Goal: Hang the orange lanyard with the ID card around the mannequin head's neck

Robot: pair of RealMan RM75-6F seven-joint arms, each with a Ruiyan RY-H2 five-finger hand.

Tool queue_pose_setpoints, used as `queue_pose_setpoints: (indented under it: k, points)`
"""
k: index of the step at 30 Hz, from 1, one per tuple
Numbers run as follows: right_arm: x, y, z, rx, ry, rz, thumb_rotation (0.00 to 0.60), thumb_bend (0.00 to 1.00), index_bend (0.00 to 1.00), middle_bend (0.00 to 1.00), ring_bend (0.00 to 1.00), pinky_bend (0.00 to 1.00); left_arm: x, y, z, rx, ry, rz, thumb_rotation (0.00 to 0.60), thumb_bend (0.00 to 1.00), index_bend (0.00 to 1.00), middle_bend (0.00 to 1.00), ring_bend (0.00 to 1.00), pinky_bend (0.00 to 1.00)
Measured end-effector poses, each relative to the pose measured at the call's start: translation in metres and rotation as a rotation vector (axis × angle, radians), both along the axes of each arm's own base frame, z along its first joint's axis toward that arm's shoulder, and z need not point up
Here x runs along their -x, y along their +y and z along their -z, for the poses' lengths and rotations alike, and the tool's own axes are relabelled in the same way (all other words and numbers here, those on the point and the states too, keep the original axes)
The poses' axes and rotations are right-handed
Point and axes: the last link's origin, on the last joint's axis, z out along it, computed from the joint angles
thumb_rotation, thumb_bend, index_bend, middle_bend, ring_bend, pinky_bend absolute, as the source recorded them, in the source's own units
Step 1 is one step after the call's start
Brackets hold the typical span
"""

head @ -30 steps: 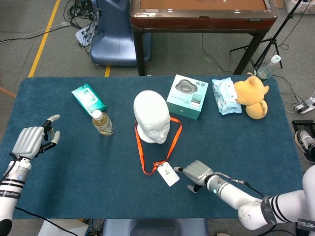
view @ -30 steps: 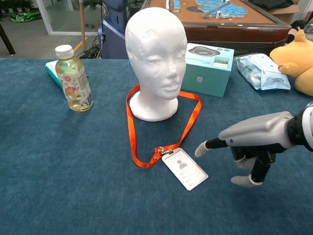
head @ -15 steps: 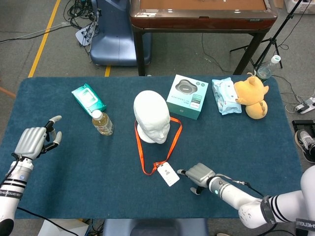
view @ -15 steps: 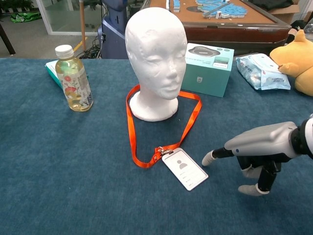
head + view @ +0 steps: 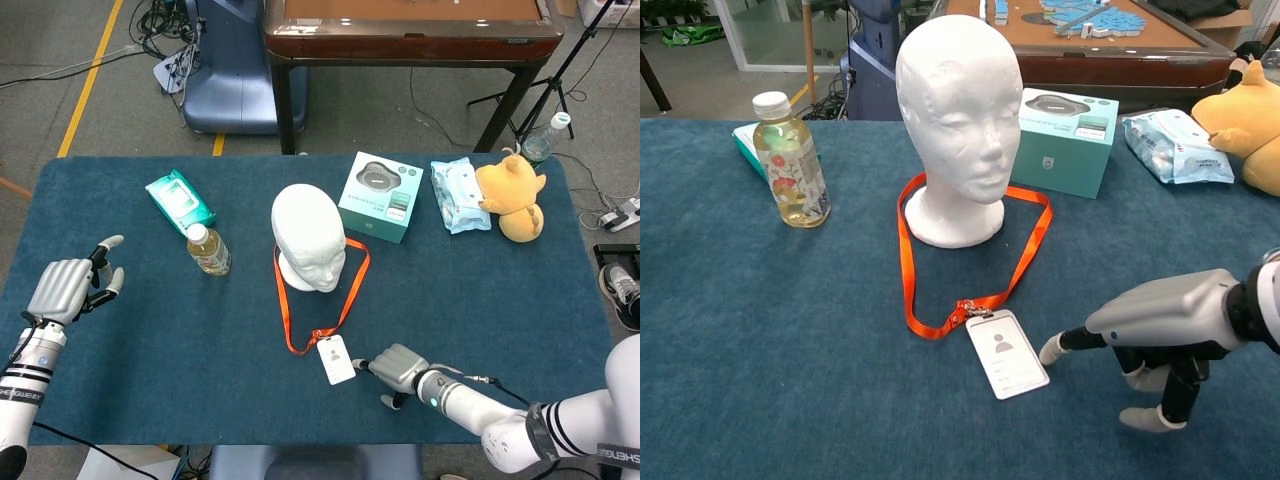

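The teal box (image 5: 1063, 139) behind the mannequin head (image 5: 958, 130) carries a pictured device and a small dark label whose writing is too small to read. The clear bottle (image 5: 790, 163) holds pale yellow liquid under a white cap, with a fruit-printed label. The ID card (image 5: 1007, 353) shows a grey person icon and faint lines of text. It lies flat on the blue surface, clipped to the orange lanyard (image 5: 975, 255), which loops around the base of the mannequin head. The right hand (image 5: 1160, 330) is moving just right of the card, one fingertip pushing its edge to the left, other fingers pointing down, holding nothing. The left hand (image 5: 68, 288) hovers far left, fingers loosely spread and empty.
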Motion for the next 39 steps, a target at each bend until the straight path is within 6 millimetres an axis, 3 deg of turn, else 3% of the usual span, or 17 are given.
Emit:
queue_pose_setpoints:
  k: [10,14,19,27,33,39]
  points:
    - [-0.015,0.014,-0.002,-0.032,-0.045,-0.051,0.593,0.44,0.10,0.96,0.96,1.00,0.001,-0.001,-0.002,-0.005,-0.009,0.000,0.063,0.43,0.15,0.58,0.56,0.77]
    - [-0.014,0.011,-0.018,0.025,-0.060,-0.055,0.592,0.44,0.10,0.95,0.95,1.00,0.002,-0.004,-0.002,-0.008,-0.017,-0.002,0.062,0.43,0.15,0.58,0.56,0.77]
    - [-0.004,0.000,-0.051,0.167,-0.068,-0.033,0.581,0.44,0.10,0.83,0.83,0.98,0.009,-0.006,-0.004,-0.020,-0.037,-0.019,0.053,0.43,0.15,0.58,0.56,0.77]
    - [0.029,-0.008,-0.103,0.417,-0.051,0.033,0.580,0.38,0.08,0.57,0.57,0.76,0.024,-0.015,-0.006,-0.042,-0.068,-0.052,0.074,0.42,0.15,0.53,0.50,0.77]
    - [0.055,-0.010,-0.126,0.568,-0.031,0.073,0.583,0.28,0.08,0.37,0.32,0.51,0.037,-0.022,-0.007,-0.070,-0.076,-0.064,0.076,0.38,0.15,0.47,0.43,0.67]
    - [0.079,-0.011,-0.143,0.716,-0.037,0.069,0.586,0.16,0.08,0.30,0.23,0.44,0.048,-0.028,-0.009,-0.109,-0.061,-0.057,0.130,0.36,0.14,0.41,0.37,0.54]
